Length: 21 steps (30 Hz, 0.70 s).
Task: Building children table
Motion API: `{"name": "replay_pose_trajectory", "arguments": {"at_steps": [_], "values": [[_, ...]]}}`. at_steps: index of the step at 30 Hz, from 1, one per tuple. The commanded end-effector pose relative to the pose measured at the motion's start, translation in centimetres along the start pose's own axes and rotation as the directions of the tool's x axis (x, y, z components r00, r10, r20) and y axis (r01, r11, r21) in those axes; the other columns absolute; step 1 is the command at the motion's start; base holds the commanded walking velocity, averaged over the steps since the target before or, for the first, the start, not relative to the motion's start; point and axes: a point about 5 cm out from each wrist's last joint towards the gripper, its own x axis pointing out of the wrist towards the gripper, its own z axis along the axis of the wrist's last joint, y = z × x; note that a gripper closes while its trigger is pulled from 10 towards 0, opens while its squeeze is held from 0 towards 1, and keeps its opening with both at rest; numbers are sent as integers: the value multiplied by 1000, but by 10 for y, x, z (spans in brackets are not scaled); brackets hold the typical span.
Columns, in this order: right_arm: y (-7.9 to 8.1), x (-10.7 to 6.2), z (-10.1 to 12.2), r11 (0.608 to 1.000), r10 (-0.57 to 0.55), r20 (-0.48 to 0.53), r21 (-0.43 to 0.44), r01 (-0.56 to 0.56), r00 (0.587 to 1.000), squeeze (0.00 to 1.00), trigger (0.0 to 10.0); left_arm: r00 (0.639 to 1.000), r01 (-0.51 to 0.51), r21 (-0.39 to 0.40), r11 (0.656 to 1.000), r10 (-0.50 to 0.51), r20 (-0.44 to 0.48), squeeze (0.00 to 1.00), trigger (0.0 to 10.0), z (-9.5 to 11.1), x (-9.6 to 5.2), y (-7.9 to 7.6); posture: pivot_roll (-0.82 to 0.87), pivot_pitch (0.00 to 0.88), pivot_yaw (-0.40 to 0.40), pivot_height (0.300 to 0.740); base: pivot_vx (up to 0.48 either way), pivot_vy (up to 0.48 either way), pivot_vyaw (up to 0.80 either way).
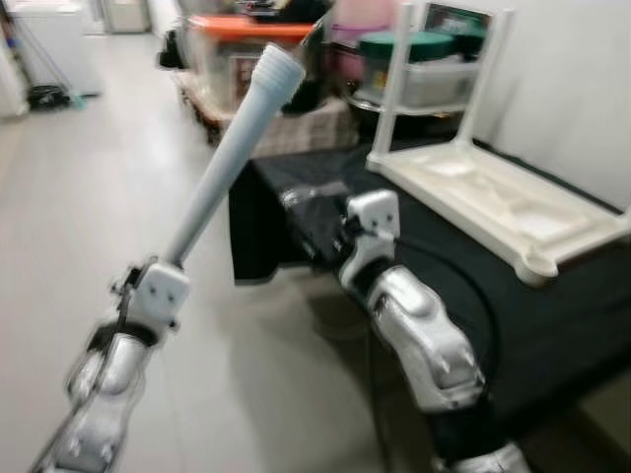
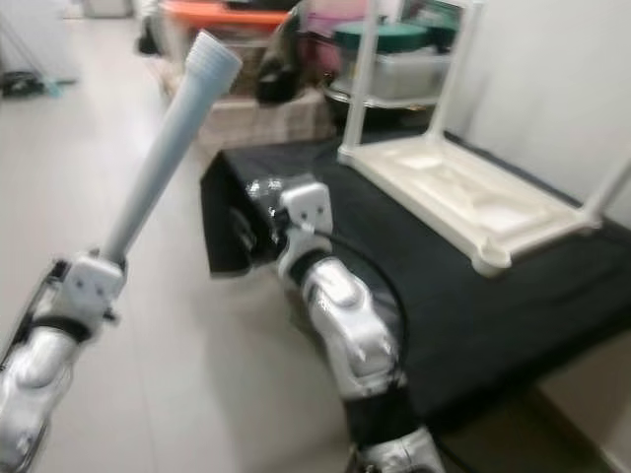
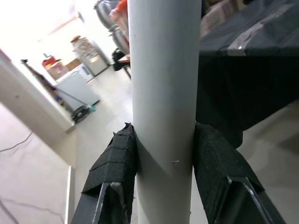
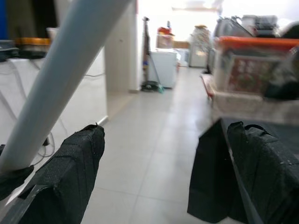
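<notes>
The left gripper (image 3: 163, 172) clamps the grey table leg (image 1: 229, 158), threaded end raised for screwing in. The upturned white tabletop (image 1: 498, 202) waits far right on the black-draped bench (image 2: 473, 305). The right gripper (image 4: 163, 177) hovers wide, empty.

The table leg (image 1: 229, 156) is pale grey-blue. The upside-down table (image 1: 498, 202) is cream white and sits on a black cloth (image 1: 463, 286). The floor (image 1: 89, 187) is light grey. Far away, a box (image 1: 227, 44) has an orange lid.
</notes>
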Motion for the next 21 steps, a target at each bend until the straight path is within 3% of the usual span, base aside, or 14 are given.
{"name": "replay_pose_trajectory", "arguments": {"at_steps": [1, 10, 12, 21], "values": [[-6, -3, 0, 1000, -23, 1, -14, 23, 1000, 0, 10000, 1000, 6, 5, 1000, -6, 18, 0, 10000, 4, 1, -2, 51, 0, -63, 740, 0, -472, 800], [-6, -2, 1, 1000, -28, 10, -14, 28, 1000, 0, 10000, 1000, 9, 8, 1000, -9, 22, 0, 10000, 5, 3, -2, 51, 0, -62, 740, 0, -472, 800], [-9, -1, 4, 999, -45, 31, 25, 44, 999, 0, 10000, 1000, 13, 8, 1000, -14, 24, 0, 10000, 6, 3, -3, 49, 0, -61, 740, 0, -472, 613], [-18, -1, 10, 993, -89, 63, 87, 84, 994, 0, 10000, 999, 17, 7, 1000, -17, 28, 0, 10000, 6, 4, -4, 47, 0, -62, 740, 0, -472, 0]]}}
